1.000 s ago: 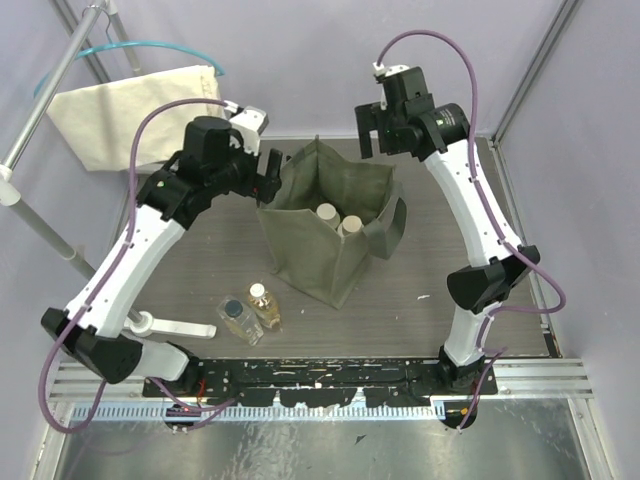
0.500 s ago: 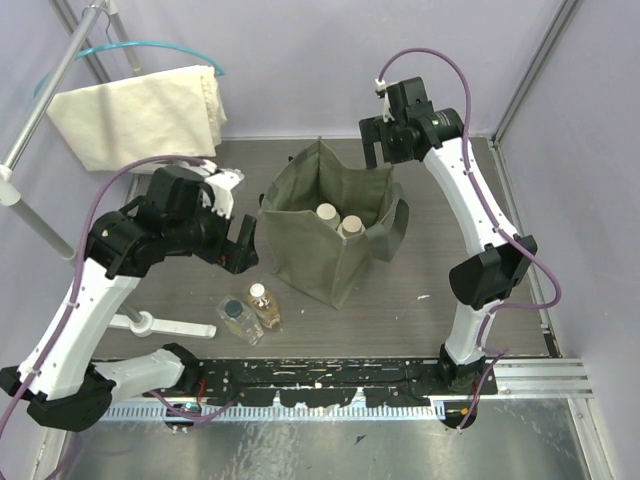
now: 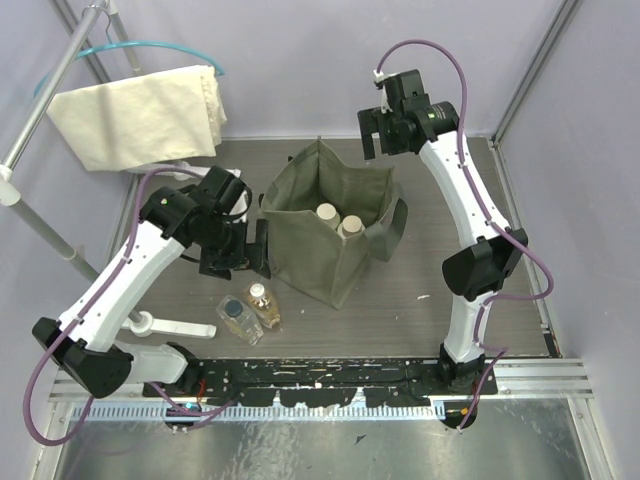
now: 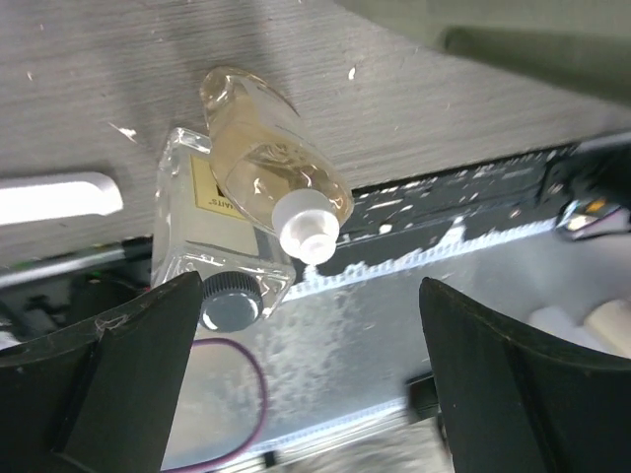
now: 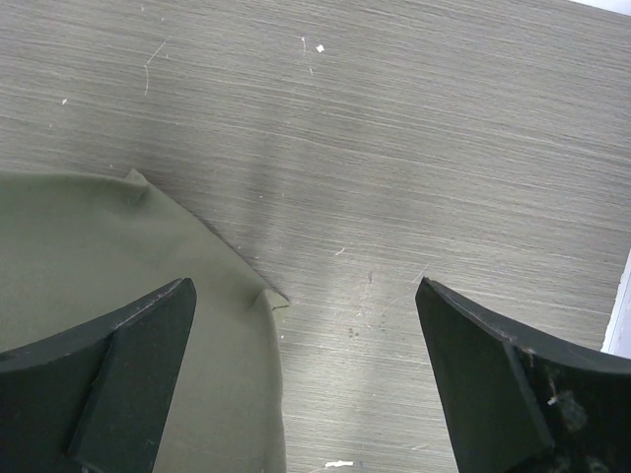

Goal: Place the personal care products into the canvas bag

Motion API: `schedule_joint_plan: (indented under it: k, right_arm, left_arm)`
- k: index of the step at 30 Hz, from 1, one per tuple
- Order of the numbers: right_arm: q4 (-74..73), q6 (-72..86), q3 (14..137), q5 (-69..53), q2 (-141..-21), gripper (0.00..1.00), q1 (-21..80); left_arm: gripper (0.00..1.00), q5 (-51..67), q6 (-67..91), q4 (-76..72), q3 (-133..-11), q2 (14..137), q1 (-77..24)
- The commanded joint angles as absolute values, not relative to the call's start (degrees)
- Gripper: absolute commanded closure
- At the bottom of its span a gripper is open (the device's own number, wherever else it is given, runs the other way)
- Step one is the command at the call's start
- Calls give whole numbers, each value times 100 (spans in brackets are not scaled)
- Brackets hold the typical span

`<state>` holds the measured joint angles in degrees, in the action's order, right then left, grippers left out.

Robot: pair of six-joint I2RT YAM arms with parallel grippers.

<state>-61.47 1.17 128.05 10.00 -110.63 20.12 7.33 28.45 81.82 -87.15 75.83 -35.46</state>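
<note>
- My left gripper (image 3: 243, 260) hangs with its jaws spread wide, holding nothing, above the grey table (image 3: 420, 250) just left of the olive-green canvas bag (image 3: 320, 265).
- Below it, the amber bottle with white cap (image 4: 281, 163) and the clear dark-capped bottle (image 4: 212, 236) stand touching each other on the table near the front edge, outside the bag.
- A flat white strip (image 3: 175, 326) lies just left of the pair.
- Two cream-topped containers (image 3: 338, 219) stand side by side inside the open bag.
- My right gripper (image 3: 383, 148) hovers over the bag's far corner, its jaws also spread wide and empty; bag fabric and bare table show between them.
- A cream cloth bag (image 3: 140, 115) hangs at far left.
</note>
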Motion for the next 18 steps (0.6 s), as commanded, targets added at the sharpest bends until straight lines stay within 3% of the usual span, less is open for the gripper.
schedule_joint_plan:
  k: [1, 7, 18]
  right_arm:
    - [-5944, 96, 12708, 1071, -10713, 0, 1991]
    - [-5898, 73, 12513, 970, -10584, 0, 1992]
    - [-5903, -10, 12253, 922, -10364, 0, 1990]
  left_arm:
    - [2, 836, 4340, 7781, -8326, 7166, -3157]
    - [2, -257, 5208, 8227, -8255, 7103, -3067]
    - [0, -583, 6687, 7795, -7866, 7428, -3125]
